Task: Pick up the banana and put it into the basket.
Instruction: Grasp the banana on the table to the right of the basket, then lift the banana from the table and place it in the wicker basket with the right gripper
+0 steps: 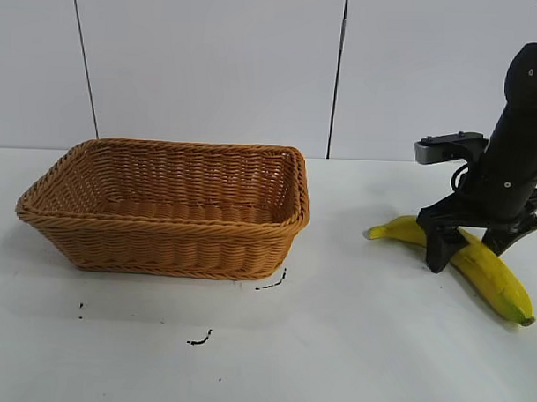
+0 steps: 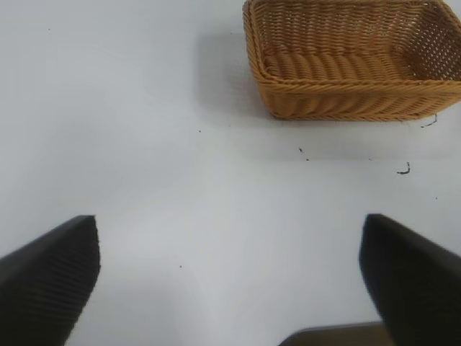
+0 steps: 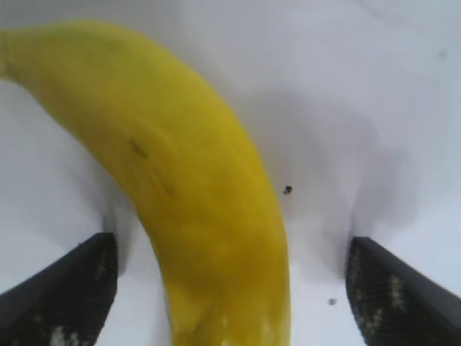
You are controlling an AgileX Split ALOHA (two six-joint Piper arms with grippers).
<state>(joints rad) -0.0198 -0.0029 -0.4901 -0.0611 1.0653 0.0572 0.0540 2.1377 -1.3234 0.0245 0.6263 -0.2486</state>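
Note:
The yellow banana point(image 1: 487, 270) lies on the white table at the right, its stem end pointing toward the basket. My right gripper point(image 1: 465, 250) is lowered over its middle, open, with one finger on each side and gaps to the fruit. In the right wrist view the banana point(image 3: 194, 187) runs between the two dark fingertips point(image 3: 65, 288). The tan wicker basket point(image 1: 165, 250) stands empty at the left. It also shows in the left wrist view point(image 2: 346, 101). My left gripper point(image 2: 230, 281) is open and empty over bare table, out of the exterior view.
Small black marks point(image 1: 200, 340) lie on the table in front of the basket. A white panelled wall stands behind the table.

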